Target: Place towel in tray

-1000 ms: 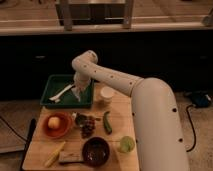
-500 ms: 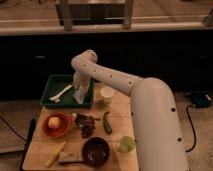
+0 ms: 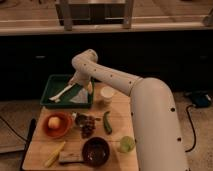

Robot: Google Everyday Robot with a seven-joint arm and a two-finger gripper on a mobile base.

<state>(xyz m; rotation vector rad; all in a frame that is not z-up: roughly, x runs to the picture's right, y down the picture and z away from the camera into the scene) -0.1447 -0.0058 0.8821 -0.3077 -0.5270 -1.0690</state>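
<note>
A green tray (image 3: pixel 53 81) stands at the back left of the wooden table. A pale towel (image 3: pixel 79 95) lies inside it toward the right side, next to a white utensil (image 3: pixel 60 93). My gripper (image 3: pixel 83 83) hangs from the white arm over the right part of the tray, just above the towel.
A white cup (image 3: pixel 106 93) stands right of the tray. In front are an orange bowl with a fruit (image 3: pixel 55 123), a dark bowl (image 3: pixel 95 150), a green pepper (image 3: pixel 107 122), a lime-green cup (image 3: pixel 126 144), a banana (image 3: pixel 54 154) and a dark food cluster (image 3: pixel 88 124).
The arm and gripper have barely moved; the towel has been laid down flat in the tray.
</note>
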